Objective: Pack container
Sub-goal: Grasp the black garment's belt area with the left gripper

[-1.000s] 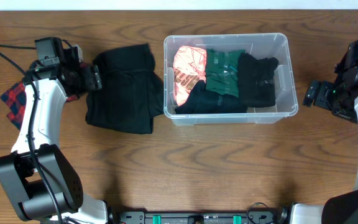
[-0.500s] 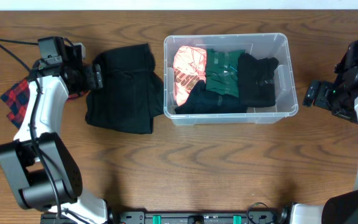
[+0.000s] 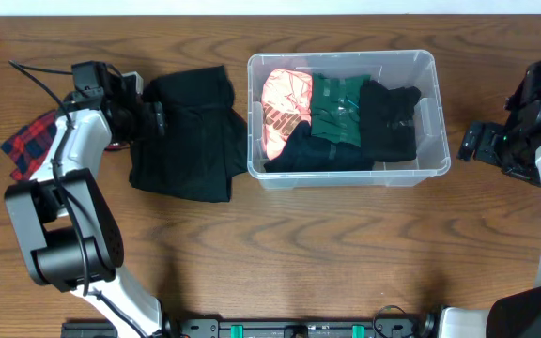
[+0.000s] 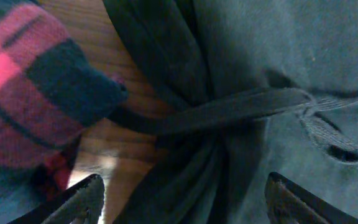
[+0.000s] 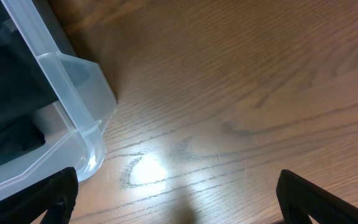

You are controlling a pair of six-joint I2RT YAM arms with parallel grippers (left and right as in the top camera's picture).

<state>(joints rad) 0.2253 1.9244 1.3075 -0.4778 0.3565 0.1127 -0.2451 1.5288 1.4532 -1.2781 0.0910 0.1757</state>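
The container (image 3: 432, 89) stands on the desk (image 3: 346, 253), in the upper middle of the overhead view, with its long side across. It is open at the top and mostly full: a pink garment (image 3: 285, 108) lies at its left end, a green garment (image 3: 336, 108) is beside it, and dark clothes (image 3: 388, 117) fill the right part and the front.

A black garment (image 3: 191, 136) lies flat on the desk to the left of the container, and its right edge reaches the container's left wall. A plaid cloth (image 3: 26, 145), red and navy, lies further left and is partly hidden by the left arm.

The left gripper (image 3: 148, 117) is at the upper left edge of the black garment. In the left wrist view this gripper (image 4: 188, 202) is wide open, with its two fingertips in the bottom corners of the picture and the black garment (image 4: 278, 62) under the gap. A flat dark cord (image 4: 229, 109) runs across the folds, and the plaid cloth (image 4: 23, 99) is close beside the garment's edge.

The right gripper (image 3: 472, 141) is just right of the container, apart from it. In its wrist view the gripper (image 5: 179, 205) is also wide open over bare wood, and one rounded corner of the container (image 5: 73, 118) shows at the left.
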